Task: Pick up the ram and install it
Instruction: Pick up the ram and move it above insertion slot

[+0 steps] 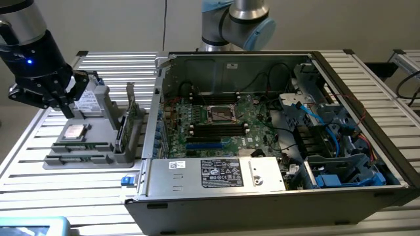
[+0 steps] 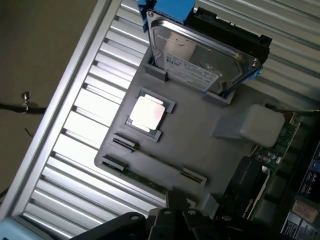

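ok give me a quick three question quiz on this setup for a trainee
1. True or false: the hand holds the ram.
2. What lies flat on the grey holder between the hard drive and the ram slots? A) a CPU chip B) a fan C) a screwdriver
3. Fill in: the open computer case sits to the exterior view's ____ of the holder.
Key: 1 false, the hand is shut with nothing in it, above the holder, and the ram lies in its slot. 2 A. 3 right.
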You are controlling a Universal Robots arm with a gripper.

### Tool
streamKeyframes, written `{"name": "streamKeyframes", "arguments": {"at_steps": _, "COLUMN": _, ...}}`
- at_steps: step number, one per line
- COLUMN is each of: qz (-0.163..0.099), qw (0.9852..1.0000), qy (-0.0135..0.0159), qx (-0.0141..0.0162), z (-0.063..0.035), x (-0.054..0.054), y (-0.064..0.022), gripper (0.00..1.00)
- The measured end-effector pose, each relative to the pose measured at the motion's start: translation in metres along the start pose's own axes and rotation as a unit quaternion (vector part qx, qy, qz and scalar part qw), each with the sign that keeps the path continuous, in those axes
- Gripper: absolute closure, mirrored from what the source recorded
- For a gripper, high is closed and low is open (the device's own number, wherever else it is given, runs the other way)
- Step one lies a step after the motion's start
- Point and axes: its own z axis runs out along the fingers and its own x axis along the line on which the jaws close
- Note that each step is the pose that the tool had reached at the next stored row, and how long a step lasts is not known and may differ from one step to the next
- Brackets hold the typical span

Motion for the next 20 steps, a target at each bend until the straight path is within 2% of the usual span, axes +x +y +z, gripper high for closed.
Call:
{"name": "streamKeyframes", "arguments": {"at_steps": 5, "qz": -0.046, "qw": 0.9990, "qy": 0.0023, "qx": 0.0013, "z": 0.0000, "x": 0.0000, "y": 0.0000, "gripper": 0.89}}
{"name": "streamKeyframes", "arguments": {"at_steps": 10, "qz": -0.090, "qw": 0.9959, "qy": 0.0044, "qx": 0.0024, "z": 0.0000, "x": 0.0000, "y": 0.0000, "gripper": 0.89}}
{"name": "streamKeyframes", "arguments": {"at_steps": 15, "qz": -0.136, "qw": 0.9907, "qy": 0.0064, "qx": 0.0032, "z": 0.0000, "x": 0.0000, "y": 0.0000, "gripper": 0.89}}
{"name": "streamKeyframes", "arguments": {"at_steps": 20, "qz": -0.181, "qw": 0.9835, "qy": 0.0085, "qx": 0.0041, "z": 0.0000, "x": 0.0000, "y": 0.0000, "gripper": 0.89}}
